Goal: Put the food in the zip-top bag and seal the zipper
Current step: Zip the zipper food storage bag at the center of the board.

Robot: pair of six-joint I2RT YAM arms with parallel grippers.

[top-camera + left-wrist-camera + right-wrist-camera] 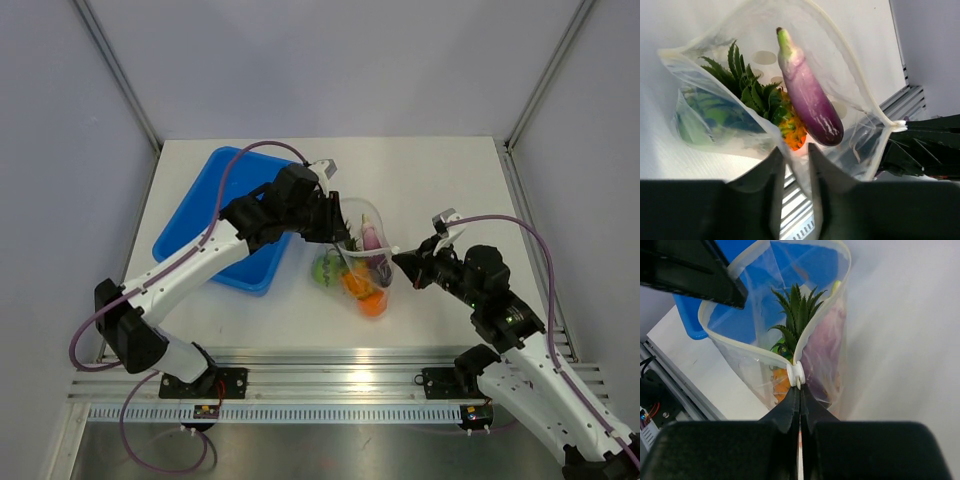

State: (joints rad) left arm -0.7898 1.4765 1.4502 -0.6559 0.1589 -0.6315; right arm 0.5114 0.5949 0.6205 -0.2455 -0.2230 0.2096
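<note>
The clear dotted zip-top bag (362, 232) is held up off the table with its mouth wide open. My left gripper (338, 236) is partly open at the bag's mouth edge (794, 161). My right gripper (398, 262) is shut on the opposite end of the mouth, just behind the white zipper slider (796, 375). The zipper (860, 75) is unsealed. Inside the bag are the purple eggplant (810, 100), the pineapple (750, 87) and the green ball (705, 117). The orange ball (373, 303) shows at the bag's near end.
The blue tray (205, 225) lies left of the bag, under my left arm. White walls stand at the back and sides. An aluminium rail (330, 368) runs along the near table edge.
</note>
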